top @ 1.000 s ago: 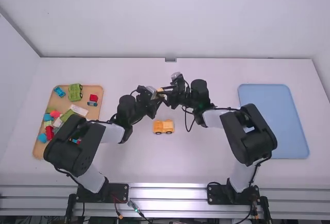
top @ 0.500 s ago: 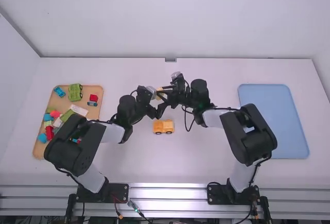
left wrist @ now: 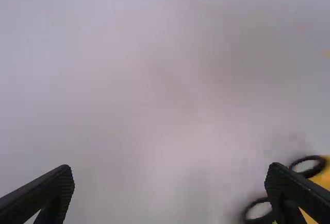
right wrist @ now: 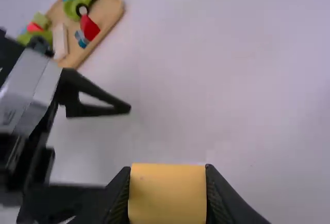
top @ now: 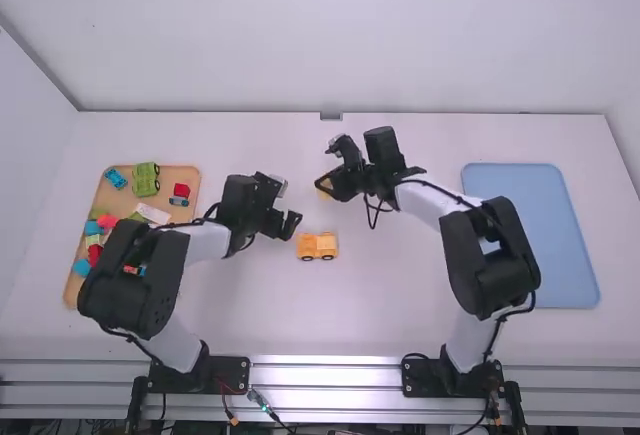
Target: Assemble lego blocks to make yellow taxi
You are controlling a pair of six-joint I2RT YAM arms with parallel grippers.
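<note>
Two robot arms work over a white bench (top: 420,300), a yellow block (top: 325,184) in the grasp of one and a yellow toy car (top: 318,246) resting between their bases, farther up the bench. The right tool (top: 327,187) is closed on the block, one black finger pressed against each side, as the right wrist view shows from close up. Block and tool are beyond the toy car, well apart from the tray at right. The left tool (top: 284,223) stands wide open with nothing between its fingers, just beside the toy car on its left. In the left wrist view, one finger of the left tool (left wrist: 170,170) partly covers the car and its black-and-white wheels; whether the two touch cannot be told. The car sits upright on its wheels, near the middle of the bench.

At left, a wooden tray (top: 184,172) carries a colorful supply of toy pieces. A blue toy car (top: 115,178) lies near its far left corner, just beside a green toy vehicle (top: 145,179). A red-and-blue piece (top: 181,193) is near the right rim, with a white block (top: 153,214) closer to the arm. More pieces, among them a blue one (top: 82,267), crowd the tray's left side. At right lies a blue tray (top: 530,235).
</note>
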